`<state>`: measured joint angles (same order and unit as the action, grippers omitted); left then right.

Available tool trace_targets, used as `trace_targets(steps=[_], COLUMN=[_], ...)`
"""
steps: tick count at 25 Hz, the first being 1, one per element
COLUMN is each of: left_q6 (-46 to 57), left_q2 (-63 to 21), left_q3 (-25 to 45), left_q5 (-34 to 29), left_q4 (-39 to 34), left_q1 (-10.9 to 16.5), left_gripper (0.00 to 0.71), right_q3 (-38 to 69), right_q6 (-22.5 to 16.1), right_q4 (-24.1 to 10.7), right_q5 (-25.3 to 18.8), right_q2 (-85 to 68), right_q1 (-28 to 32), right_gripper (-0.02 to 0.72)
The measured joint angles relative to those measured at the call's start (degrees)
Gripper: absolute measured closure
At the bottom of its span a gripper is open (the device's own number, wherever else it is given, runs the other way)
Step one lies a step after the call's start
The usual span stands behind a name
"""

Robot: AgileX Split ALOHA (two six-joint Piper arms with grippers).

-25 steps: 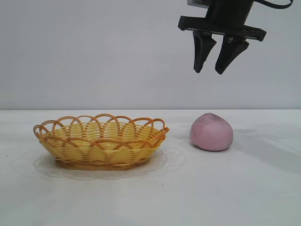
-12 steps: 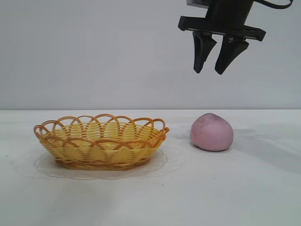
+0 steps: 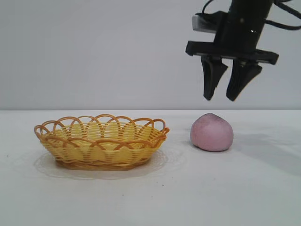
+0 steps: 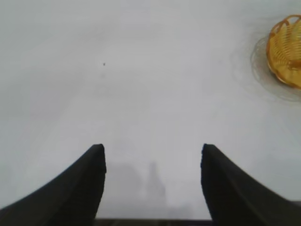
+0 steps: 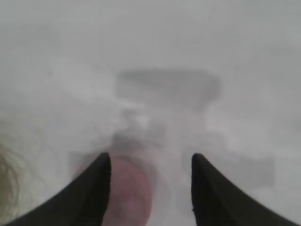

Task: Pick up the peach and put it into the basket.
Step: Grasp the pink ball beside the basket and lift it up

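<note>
There is one peach (image 3: 211, 132) and one basket (image 3: 101, 141). Both sit on the white table (image 3: 225, 193). Seen from the front, the basket is at 9 o'clock from the peach. They are near each other but do not touch. The peach sits with its small point up. Nothing can be seen inside the basket.

There are two grippers. One right gripper (image 3: 225, 97) hangs in the air above the peach, at about 12 o'clock from it, a bit toward 1 o'clock. It does not touch the peach. It has two black fingers (image 3: 212, 79) that point down. They are open with a fair gap between them, and they hold nothing.

In the right wrist view, the two fingers of the right gripper (image 5: 150, 162) show with the table between them. The peach (image 5: 129, 193) peeks out next to one finger, partly hidden by it. It looks blurry there.

The left gripper (image 4: 153, 153) only shows in its own wrist view. Its two black fingers are wide apart and hold nothing. It hangs over bare table (image 4: 141, 84). A bit of the basket (image 4: 286, 49) shows far off at 2 o'clock from it in that picture.
</note>
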<state>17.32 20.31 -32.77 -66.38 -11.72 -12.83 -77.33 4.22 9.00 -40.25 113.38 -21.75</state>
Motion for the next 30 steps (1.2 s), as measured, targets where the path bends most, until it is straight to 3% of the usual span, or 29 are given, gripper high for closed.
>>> trace_targets(steps=[5,17,25,30], left_q6=[-1.6,-9.4,-14.0,-13.2], left_q2=[-5.8,-20.9,-21.4,-21.4], left_q3=[1.6,1.7,2.8,2.9], left_q5=[-5.4,-6.7,-2.1,-2.6], left_q4=[1.7,5.2,6.7,6.7], left_q1=[0.0,0.0,0.0,0.0], left_gripper=[0.319,0.319,0.319,0.319], right_q3=[1.9,1.9,2.0,2.0], right_q6=[1.9,2.7,5.1,7.0], right_q4=[1.8,2.5,5.2,7.1], right_q5=[0.5,0.3,-3.6,-4.4], right_q2=[0.0,0.0,0.0,0.0], right_q1=[-1.1,-1.6,-1.6,-1.6], right_gripper=[0.328,0.328,0.328,0.328])
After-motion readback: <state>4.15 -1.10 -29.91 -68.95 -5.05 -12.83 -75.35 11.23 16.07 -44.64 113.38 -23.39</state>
